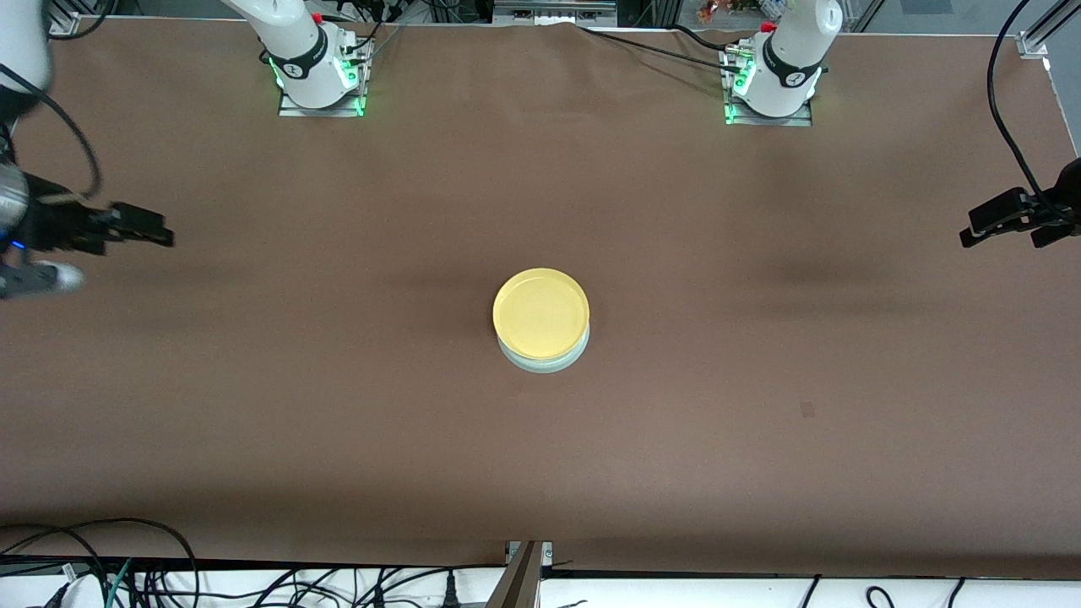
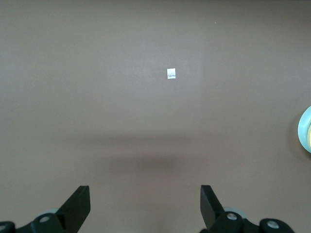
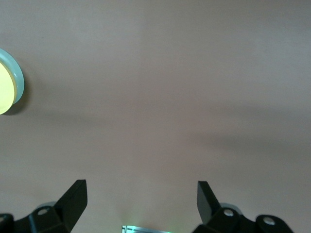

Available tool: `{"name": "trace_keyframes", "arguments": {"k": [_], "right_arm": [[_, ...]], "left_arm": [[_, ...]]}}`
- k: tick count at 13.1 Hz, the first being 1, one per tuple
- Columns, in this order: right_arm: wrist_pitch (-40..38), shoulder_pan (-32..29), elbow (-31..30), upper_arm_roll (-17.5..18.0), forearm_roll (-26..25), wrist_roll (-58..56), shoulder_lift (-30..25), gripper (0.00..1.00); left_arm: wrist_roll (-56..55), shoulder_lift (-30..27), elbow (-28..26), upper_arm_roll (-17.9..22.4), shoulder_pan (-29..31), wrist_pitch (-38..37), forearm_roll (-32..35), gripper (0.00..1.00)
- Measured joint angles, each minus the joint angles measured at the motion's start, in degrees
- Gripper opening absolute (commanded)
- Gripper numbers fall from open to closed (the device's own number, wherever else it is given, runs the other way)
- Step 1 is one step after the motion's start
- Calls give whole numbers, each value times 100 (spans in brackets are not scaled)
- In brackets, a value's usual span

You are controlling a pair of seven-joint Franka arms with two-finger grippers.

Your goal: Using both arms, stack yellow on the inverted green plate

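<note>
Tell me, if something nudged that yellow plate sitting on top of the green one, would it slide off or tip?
The yellow plate looks like smooth, thin plastic, so it is probably light and stiff. It rests flat on the green plate, so tipping seems unlikely. A sideways nudge could well slide it: both surfaces look slick, and it already sits slightly off-centre.

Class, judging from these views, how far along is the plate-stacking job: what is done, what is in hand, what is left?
Done: the yellow plate sits on the green plate at mid-table. In hand: nothing; the left gripper and right gripper are open and empty over the table's ends. Left: apparently nothing.
</note>
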Motion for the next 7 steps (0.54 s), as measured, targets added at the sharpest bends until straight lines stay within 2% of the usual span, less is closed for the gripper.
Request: {"name": "trace_keyframes", "arguments": {"k": [2,4,7], "right_arm": [[-2,-77,-217,93,-296,-26,-376,100],[-52,-77,-303,359,-631,3,-571,100],[-266,-87,-329,463,-700,24,-671,100]], "left_arm": [[0,14,0,-3,-3,0,0,100],[0,15,0,-4,-5,0,1,100],[0,23,0,-5,-12,0,1,100]]}}
